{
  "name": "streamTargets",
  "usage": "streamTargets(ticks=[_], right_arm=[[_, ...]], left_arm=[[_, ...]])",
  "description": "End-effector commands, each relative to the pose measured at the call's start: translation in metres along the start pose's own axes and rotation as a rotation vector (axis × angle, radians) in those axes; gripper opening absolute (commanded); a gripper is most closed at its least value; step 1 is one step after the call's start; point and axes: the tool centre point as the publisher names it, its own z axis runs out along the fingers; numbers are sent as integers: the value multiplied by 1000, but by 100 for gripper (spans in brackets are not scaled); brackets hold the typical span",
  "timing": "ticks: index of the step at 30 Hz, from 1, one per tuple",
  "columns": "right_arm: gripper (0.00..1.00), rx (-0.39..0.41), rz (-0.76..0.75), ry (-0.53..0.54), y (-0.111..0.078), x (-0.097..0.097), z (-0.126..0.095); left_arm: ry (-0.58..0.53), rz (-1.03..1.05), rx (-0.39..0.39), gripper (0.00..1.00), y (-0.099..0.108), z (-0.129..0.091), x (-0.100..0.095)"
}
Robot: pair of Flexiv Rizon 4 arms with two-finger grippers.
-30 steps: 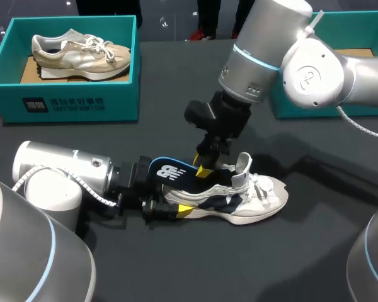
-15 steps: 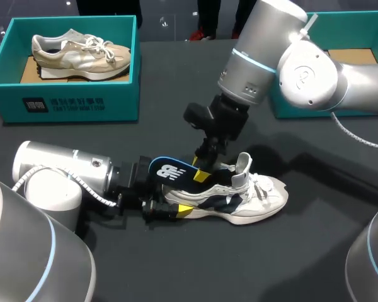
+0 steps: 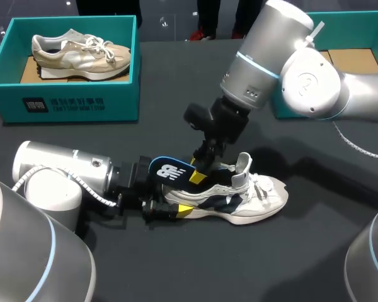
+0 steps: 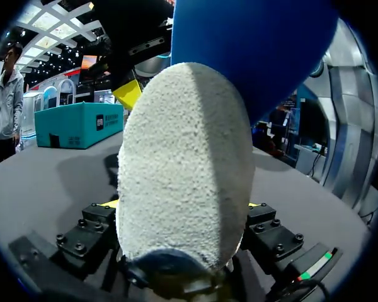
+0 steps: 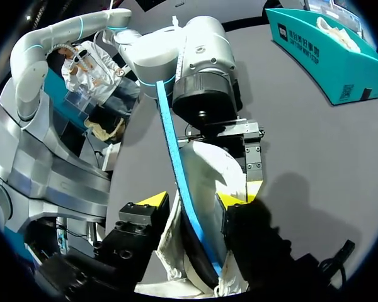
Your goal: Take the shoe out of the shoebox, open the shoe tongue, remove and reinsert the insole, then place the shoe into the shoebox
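Note:
A white and navy sneaker (image 3: 246, 196) lies on its sole on the dark table, toe to the right. Its blue insole (image 3: 170, 171) sticks up and back out of the heel opening. My left gripper (image 3: 179, 200) lies low at the heel, shut on it from both sides; the white heel (image 4: 183, 163) fills the left wrist view. From above, my right gripper (image 3: 198, 175) comes down to the heel opening. It is open, with the insole's thin edge (image 5: 179, 170) running between its yellow fingertips (image 5: 154, 200). In the right wrist view, my left gripper (image 5: 222, 167) sits ahead, at the heel.
A teal shoebox (image 3: 69, 100) at the back left holds a beige sneaker (image 3: 82, 53). A second teal box (image 3: 359, 28) stands at the back right, partly behind my right arm. Bare table lies in front of and to the right of the white sneaker.
My right gripper has slid a little left and down along the insole toward the heel, and its fingers have spread slightly. Left gripper, sneaker and insole have stayed put.

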Motion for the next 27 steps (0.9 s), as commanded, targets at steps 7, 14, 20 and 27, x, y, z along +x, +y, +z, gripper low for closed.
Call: streamTargets(ticks=[7,14,20,27], right_arm=[[0,-32,7,-11,4,0,9],[0,-44,-50,-29,17,4,5],[0,-47,-154,-51,41,21,-3],[0,-17,-191,-75,53,31,-6]], left_arm=[[-2,0,-2,0,1,0,1],[-2,0,-2,0,1,0,1],[-2,0,-2,0,1,0,1],[-2,0,-2,0,1,0,1]])
